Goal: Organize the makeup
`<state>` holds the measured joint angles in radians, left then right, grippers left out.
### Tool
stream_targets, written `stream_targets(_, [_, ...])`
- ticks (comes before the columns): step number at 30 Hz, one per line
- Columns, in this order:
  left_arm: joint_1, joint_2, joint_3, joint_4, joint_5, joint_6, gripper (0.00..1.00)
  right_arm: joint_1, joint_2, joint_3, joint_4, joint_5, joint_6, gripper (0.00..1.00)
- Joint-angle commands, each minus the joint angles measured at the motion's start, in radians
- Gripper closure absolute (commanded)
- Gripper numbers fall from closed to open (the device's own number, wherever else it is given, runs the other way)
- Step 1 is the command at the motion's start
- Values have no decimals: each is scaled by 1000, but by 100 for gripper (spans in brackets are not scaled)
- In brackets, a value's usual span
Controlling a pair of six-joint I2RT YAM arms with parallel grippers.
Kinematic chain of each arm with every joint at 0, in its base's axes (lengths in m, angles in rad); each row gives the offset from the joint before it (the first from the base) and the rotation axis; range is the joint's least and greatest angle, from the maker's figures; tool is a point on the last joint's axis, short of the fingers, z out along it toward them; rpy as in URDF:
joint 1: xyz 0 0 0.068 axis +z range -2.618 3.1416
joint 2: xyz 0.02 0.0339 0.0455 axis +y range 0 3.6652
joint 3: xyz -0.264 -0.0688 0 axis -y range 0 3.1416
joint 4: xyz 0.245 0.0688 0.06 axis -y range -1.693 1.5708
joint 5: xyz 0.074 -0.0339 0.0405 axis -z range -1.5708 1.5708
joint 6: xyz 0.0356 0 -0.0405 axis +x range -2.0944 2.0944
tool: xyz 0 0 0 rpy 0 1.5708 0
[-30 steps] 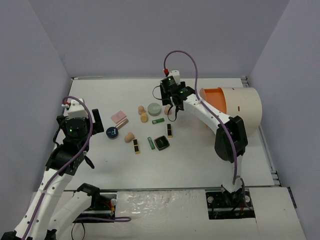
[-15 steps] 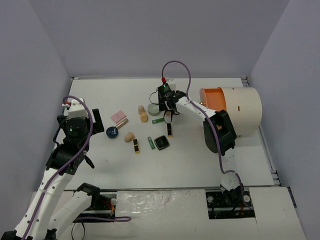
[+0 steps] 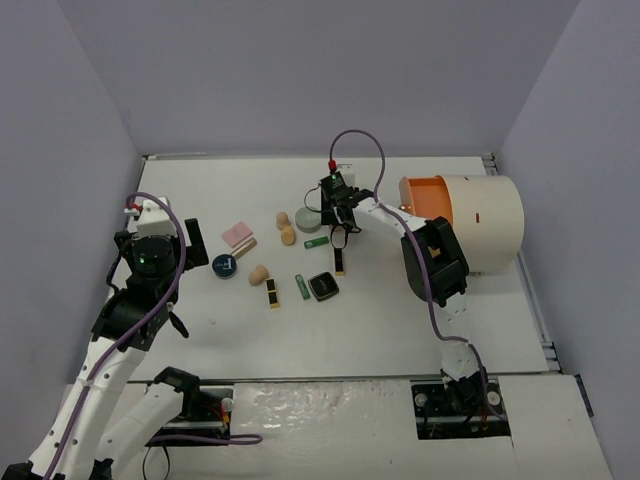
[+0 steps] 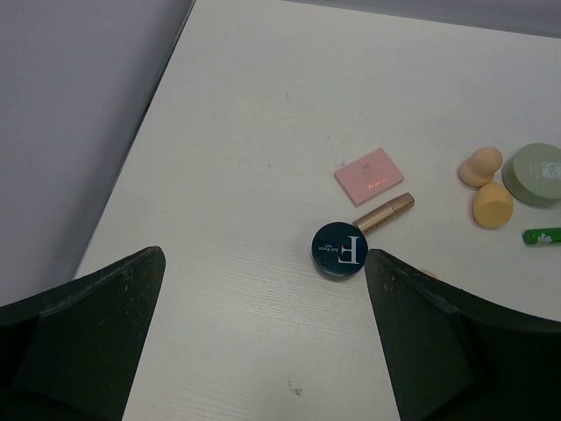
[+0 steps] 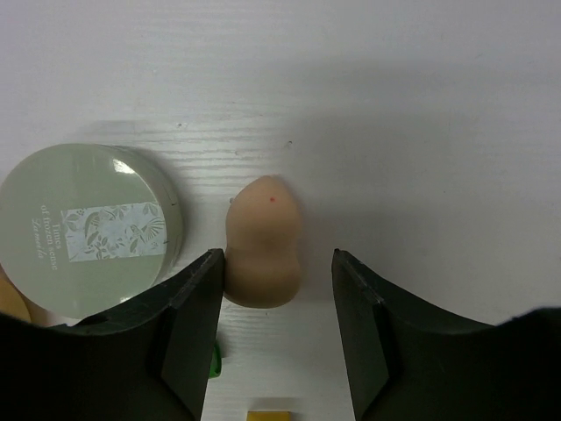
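Table (image 3: 400, 320): sponge (image 5: 263, 250) tip points far side; right gripper (image 5: 276, 263) straddles ungripped, left gripper (image 4: 263, 263) wide.

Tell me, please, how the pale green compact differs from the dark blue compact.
The pale green compact carries a leaf-print label; the dark blue compact bears a big white F. The green one sits beside the peach sponge between the fingers of the right tool; the blue one sits beside the rose tube. Both are round, lying flat, lids up.
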<state>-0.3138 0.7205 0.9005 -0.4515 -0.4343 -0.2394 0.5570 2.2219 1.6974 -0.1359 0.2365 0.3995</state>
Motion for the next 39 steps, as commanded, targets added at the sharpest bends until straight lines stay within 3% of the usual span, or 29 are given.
stream_targets(1, [6, 11, 14, 48, 5, -9, 3, -6, -22, -13, 45, 2, 20, 55])
stream_targets(6, [7, 13, 15, 48, 3, -9, 3, -9, -39, -22, 45, -20, 5, 77])
stream_targets(8, [7, 14, 14, 47, 3, -10, 3, -8, -65, -25, 48, -27, -11, 93])
stream_targets(10, [7, 14, 14, 47, 2, -9, 3, -8, -98, -25, 48, -37, -28, 99])
stream_targets(21, [7, 19, 15, 45, -6, -8, 3, 24, -462, -96, 43, -118, -167, 100])
stream_targets(26, [7, 23, 15, 43, -5, -8, 3, 16, -656, -143, -2, -68, -243, 100])
stream_targets(33, [7, 30, 15, 42, -6, -8, 3, -85, -815, -189, -86, 7, -301, 100])
stream_targets(39, [8, 40, 15, 43, 3, -10, 3, -232, -893, -242, -111, -85, -332, 100])
